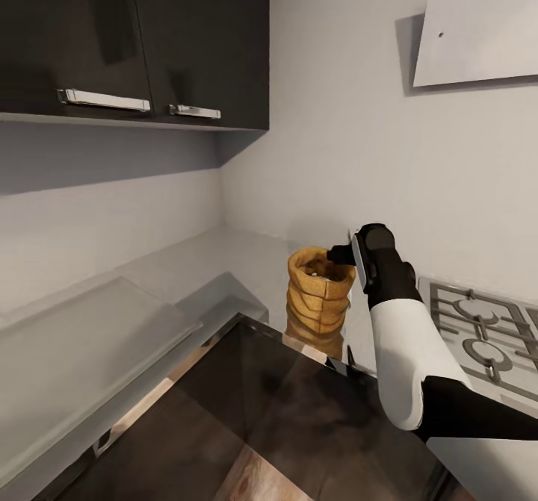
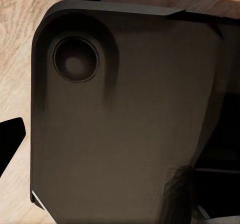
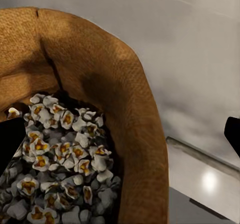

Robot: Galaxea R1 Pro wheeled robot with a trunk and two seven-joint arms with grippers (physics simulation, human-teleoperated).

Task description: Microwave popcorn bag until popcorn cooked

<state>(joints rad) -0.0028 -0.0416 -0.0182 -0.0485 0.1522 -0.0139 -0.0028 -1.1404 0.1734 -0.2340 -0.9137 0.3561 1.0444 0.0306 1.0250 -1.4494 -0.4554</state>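
The popcorn bag point(image 1: 320, 296) stands upright on the grey countertop point(image 1: 224, 262) near the wall corner, its tan mouth facing up. In the right wrist view the popcorn bag point(image 3: 120, 84) holds white and yellow popped kernels point(image 3: 60, 149). My right gripper point(image 1: 340, 253) is at the bag's rim on the hob side. It is open, with one fingertip point(image 3: 10, 144) over the kernels and the other point(image 3: 234, 134) outside the wall. My left gripper point(image 2: 120, 144) hangs low over my dark base point(image 2: 125, 109), one fingertip point(image 2: 10, 139) showing. The microwave is out of view.
A gas hob point(image 1: 478, 329) lies just right of the bag. Dark wall cabinets point(image 1: 149, 38) and a pale hood point(image 1: 478, 23) hang overhead. A translucent slab point(image 1: 90, 337) covers the worktop's left run. Dark base cabinets fill the foreground, above wood floor point(image 2: 15, 44).
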